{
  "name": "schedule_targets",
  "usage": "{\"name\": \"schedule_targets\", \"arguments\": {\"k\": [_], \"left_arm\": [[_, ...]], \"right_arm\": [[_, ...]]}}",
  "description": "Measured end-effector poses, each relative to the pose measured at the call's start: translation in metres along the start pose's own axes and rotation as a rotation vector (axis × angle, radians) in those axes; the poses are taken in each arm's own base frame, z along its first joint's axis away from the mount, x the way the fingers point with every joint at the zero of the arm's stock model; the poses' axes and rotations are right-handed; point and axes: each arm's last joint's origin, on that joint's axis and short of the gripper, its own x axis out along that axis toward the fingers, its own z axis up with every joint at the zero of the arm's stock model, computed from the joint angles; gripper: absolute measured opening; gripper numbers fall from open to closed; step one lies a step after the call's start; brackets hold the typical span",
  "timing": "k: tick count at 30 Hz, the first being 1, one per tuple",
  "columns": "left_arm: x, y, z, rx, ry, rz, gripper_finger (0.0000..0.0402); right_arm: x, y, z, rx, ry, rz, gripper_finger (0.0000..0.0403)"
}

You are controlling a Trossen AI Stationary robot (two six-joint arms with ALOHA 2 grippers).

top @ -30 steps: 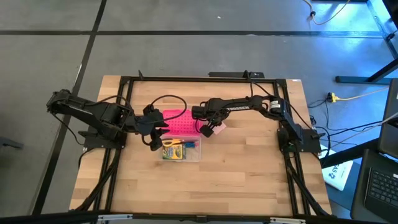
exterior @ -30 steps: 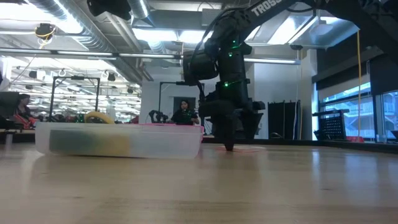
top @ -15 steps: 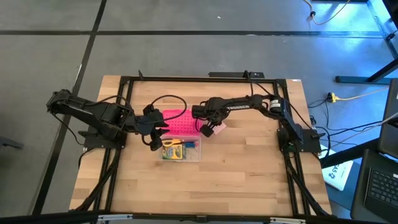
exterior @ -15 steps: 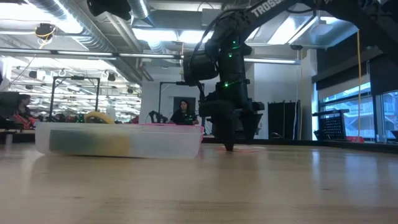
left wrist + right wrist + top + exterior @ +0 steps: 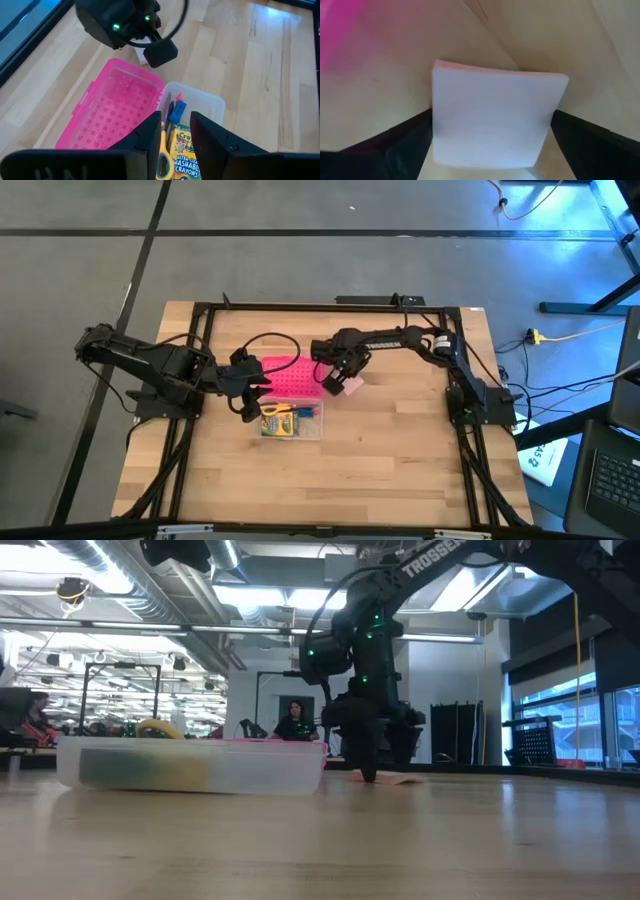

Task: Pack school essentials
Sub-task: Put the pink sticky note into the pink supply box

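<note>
A pale pink square pad (image 5: 495, 120) lies flat on the wooden table, to the right of the box's bright pink lid (image 5: 285, 375). My right gripper (image 5: 492, 127) points down over the pad, open wide, with one finger at each of two opposite edges. The clear half (image 5: 210, 102) holds yellow-handled scissors (image 5: 162, 150), a crayon box (image 5: 185, 155), thin pens (image 5: 167, 105) and a small blue piece (image 5: 179, 107). My left gripper (image 5: 176, 117) hangs above the clear half, tilted down, with a narrow gap between its fingers and nothing in it. My right gripper comes at the pad (image 5: 352, 386) from above, fingers pointing down. Its two fingers (image 5: 395, 145) stand close against the pad's two opposite side edges (image 5: 436, 125). I cannot tell whether they touch it. The pad rests flat on the table.
The open box (image 5: 190, 765) lies between the two arms, its pink lid toward the far edge. A black cable (image 5: 270, 340) loops over the table behind the lid. Bare wood (image 5: 380, 470) stretches toward the near edge. People show in the room beyond the table.
My right gripper has shifted a little toward the table's far edge and turned slightly, staying open. More of the pink pad now shows beside it. The pad itself lies where it was.
</note>
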Motion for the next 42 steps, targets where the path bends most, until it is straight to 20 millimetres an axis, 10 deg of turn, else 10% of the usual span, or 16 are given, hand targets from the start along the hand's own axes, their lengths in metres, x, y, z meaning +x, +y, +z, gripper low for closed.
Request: {"name": "schedule_targets", "arguments": {"k": [42], "left_arm": [[0.0, -0.0001, 0.0, 0.0, 0.0, 0.0, 0.0098]], "right_arm": [[-0.0045, -0.0047, 0.0066, -0.27, 0.016, 0.083, 0.037]]}}
